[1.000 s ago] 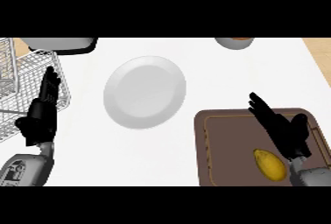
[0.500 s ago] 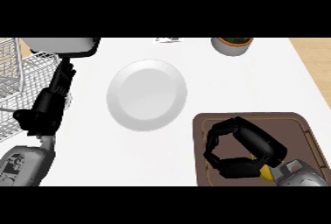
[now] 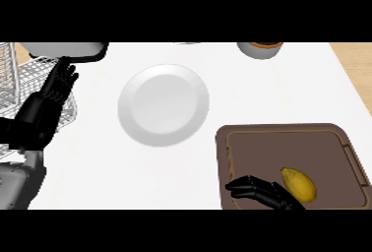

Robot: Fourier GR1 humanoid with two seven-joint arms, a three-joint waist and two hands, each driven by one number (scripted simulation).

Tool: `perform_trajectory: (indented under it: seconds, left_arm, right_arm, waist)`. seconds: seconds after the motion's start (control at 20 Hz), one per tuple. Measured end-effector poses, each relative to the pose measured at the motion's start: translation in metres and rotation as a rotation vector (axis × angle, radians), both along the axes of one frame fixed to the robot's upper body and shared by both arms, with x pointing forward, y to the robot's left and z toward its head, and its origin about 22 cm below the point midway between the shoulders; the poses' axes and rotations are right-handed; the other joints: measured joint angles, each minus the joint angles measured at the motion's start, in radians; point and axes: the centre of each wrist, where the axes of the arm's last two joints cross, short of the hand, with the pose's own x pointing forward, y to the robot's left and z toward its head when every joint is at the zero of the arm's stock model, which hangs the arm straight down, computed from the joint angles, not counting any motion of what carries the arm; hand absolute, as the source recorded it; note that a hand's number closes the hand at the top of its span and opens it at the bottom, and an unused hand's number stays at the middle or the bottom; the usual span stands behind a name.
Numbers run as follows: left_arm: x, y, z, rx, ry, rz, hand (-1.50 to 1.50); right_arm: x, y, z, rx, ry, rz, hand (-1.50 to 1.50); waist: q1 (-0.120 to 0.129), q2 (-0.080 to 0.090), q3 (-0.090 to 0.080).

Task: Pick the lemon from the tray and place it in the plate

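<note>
A yellow lemon (image 3: 299, 185) lies on a dark brown tray (image 3: 283, 147), beside a plain white plate (image 3: 163, 105).

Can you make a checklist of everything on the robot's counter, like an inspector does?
Surface: white counter, wooden edge at far right.
Job's things: lemon lies in the brown tray; white plate holds nothing.
Clutter: wire rack at left, grey container and a potted plant at the far edge.
Hands: right hand in the tray just left of the lemon, fingers curled, not holding it; left hand open, fingers up, at left.
Cables: nothing seen.
Surroundings: nothing seen.
</note>
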Motion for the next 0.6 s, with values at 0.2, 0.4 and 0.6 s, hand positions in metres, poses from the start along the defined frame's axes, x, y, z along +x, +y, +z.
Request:
perform_trajectory:
  seconds: [0.2,0.4,0.6]
  left_arm:
    - [0.000,0.000,0.008,-0.001,-0.002,-0.005,0.00]
    - [-0.003,0.006,0.006,0.001,-0.001,-0.007,0.00]
    - [-0.004,0.008,0.009,-0.002,0.001,-0.008,0.00]
  right_arm:
    - [-0.006,-0.023,0.025,0.017,-0.099,-0.027,-1.50]
    - [-0.003,-0.042,0.062,-0.134,-0.164,-0.070,-1.50]
    - [0.001,-0.064,0.095,-0.406,-0.164,-0.105,-1.50]
  waist:
    - [0.000,0.002,-0.001]
    - [-0.001,0.001,-0.003]
    - [-0.003,0.000,-0.005]
